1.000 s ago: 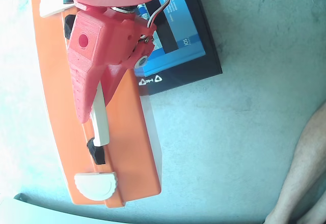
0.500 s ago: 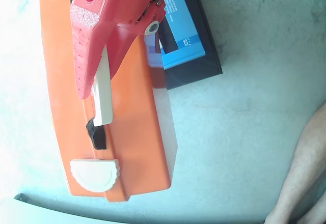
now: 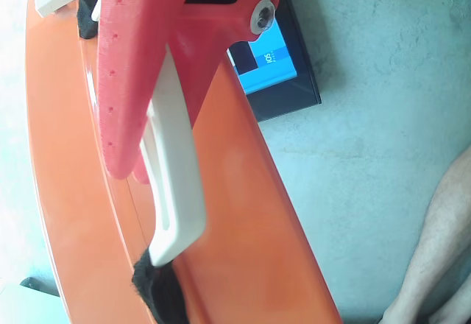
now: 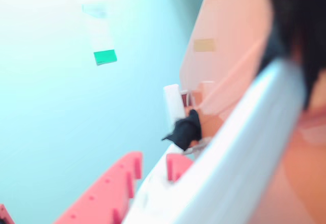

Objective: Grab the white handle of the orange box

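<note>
Straddling the handle [image 3: 175, 169] — red gripper [image 3: 136, 166] jaws spread, one either side of the bar, seen in both views. Handle runs lengthwise along the orange box [image 3: 243, 213]. Box sits on a grey-teal floor [image 3: 383, 118], black-and-blue box [image 3: 276, 66] just beside it; bare leg [image 3: 441, 250] at right.

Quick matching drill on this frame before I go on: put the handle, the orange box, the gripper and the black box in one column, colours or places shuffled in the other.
Things:
1. white handle
2. orange box
3. gripper
4. black box

Descriptions:
A. red plastic, fingers either side of the bar
B. blue panel on top, beside the case
C. slim bar with black end mounts
D. long flat case under the bar

Pairs: 1-C, 2-D, 3-A, 4-B
</note>
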You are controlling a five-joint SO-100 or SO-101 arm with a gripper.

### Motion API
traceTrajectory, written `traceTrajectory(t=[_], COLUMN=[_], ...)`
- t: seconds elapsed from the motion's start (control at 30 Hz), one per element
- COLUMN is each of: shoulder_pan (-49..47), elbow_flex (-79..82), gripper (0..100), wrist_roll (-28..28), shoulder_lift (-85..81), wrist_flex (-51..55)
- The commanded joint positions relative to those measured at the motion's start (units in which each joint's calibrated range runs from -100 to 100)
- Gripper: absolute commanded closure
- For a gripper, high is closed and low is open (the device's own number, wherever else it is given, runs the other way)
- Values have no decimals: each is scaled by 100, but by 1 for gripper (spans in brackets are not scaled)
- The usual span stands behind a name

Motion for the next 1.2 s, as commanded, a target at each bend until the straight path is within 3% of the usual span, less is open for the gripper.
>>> traceTrajectory(t=[0.0, 0.33, 0.47, 1.17], shoulder_pan=[88, 321, 367, 352], elbow_flex=[1275, 921, 1045, 1054], gripper=[98, 98, 98, 98], wrist_roll=[27, 11, 22, 27], shoulder_lift=[0, 0, 0, 0], wrist_flex=[603, 1254, 763, 857])
